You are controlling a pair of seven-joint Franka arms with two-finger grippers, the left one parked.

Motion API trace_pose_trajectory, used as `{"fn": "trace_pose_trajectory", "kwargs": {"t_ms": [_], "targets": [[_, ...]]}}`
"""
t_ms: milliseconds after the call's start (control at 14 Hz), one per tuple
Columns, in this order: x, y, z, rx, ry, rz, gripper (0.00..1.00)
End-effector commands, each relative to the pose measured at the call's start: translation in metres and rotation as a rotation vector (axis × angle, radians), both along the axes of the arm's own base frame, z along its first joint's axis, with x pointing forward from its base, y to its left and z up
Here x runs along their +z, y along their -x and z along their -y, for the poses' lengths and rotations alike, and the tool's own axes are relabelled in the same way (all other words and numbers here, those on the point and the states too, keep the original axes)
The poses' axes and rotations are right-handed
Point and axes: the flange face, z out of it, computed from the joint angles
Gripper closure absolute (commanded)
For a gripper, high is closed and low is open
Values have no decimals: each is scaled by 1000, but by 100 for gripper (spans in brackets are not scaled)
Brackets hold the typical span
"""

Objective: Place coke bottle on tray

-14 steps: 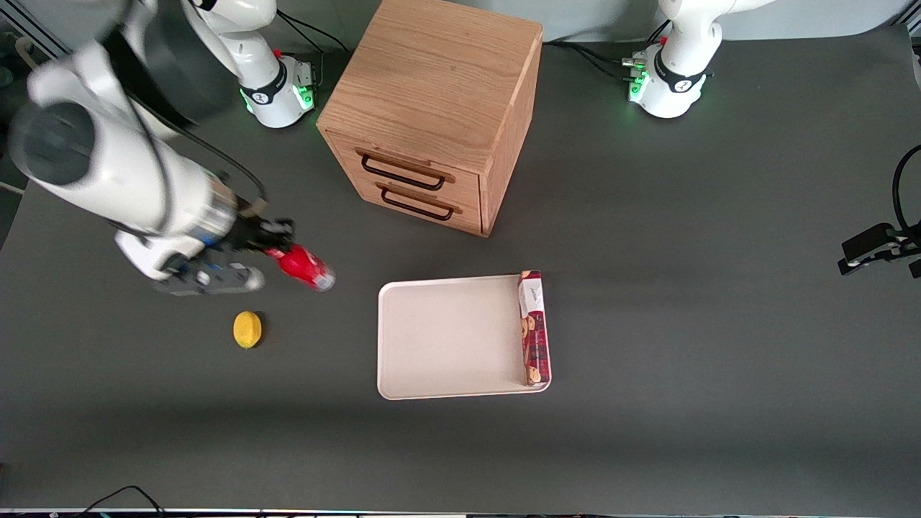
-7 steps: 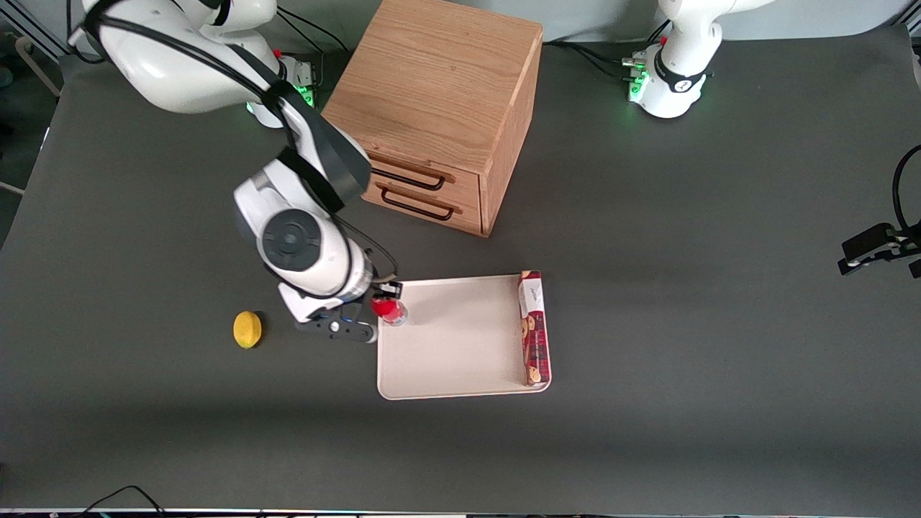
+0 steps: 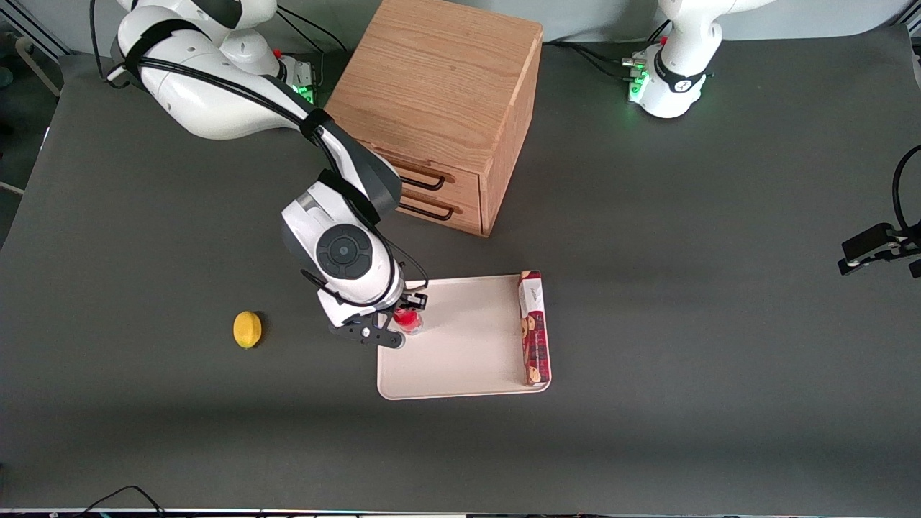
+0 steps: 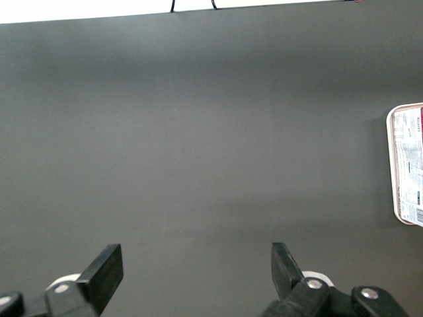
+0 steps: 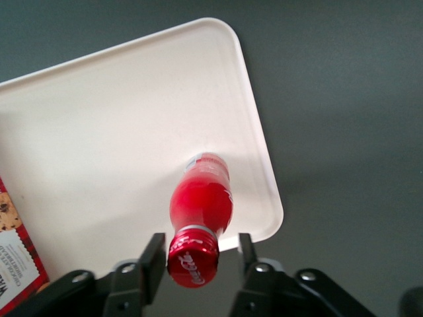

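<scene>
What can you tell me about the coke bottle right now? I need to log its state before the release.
The coke bottle is slim and glossy red, with a red cap bearing white lettering and a pale, silvery base. It stands upright over the tray, near the tray's edge toward the working arm's end; its base looks to be at the tray's surface, though contact is not certain. The gripper flanks its cap and neck, fingers close on either side.

White Coca-Cola script is seen on the coke bottle's (image 5: 200,207) red cap; other print is unreadable.
</scene>
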Motion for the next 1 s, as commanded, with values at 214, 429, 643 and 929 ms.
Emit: {"fn": "trace_pose_trajectory", "kwargs": {"t_ms": [214, 429, 643, 929], "targets": [[173, 13, 60, 94, 68, 92, 0], [277, 54, 147, 246, 86, 1, 0], [341, 92, 275, 337, 26, -59, 0], [293, 145, 393, 341, -8, -80, 0]]}}
